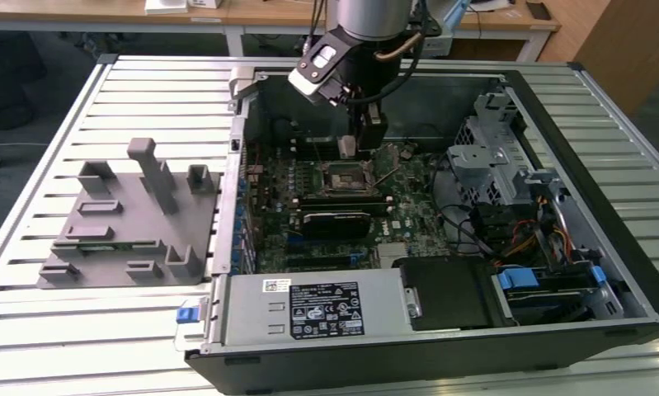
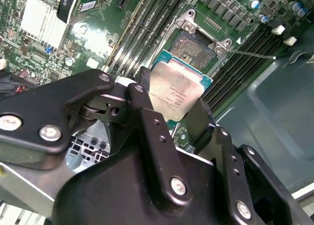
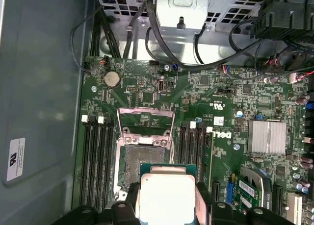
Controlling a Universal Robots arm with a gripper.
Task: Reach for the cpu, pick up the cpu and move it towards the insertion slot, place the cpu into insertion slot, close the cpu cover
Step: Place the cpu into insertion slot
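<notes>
A: What's it all on?
B: A slatted metal table [image 1: 43, 124]; an open computer case [image 1: 417, 363] sits across its middle, with wooden desks [image 1: 274, 12] behind.
A: The gripper [image 2: 171, 95]?
B: Clamped on the cpu [image 2: 179, 85], over the motherboard [image 3: 221, 87], just beside the bare insertion slot [image 3: 142, 159]. In the first wrist view, the cpu cover [image 3: 146, 109] stands raised.
A: Writing?
B: A printed label [image 1: 327, 307] on the power supply [image 1: 252, 318], at the case's near edge.

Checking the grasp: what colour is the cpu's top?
The cpu top is silvery; second wrist view.

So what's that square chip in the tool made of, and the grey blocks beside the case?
The cpu: apparently metal on top, with a brushed silvery sheen, on a green board rim. The grey blocks: probably matte plastic, uniform and dull.
</notes>
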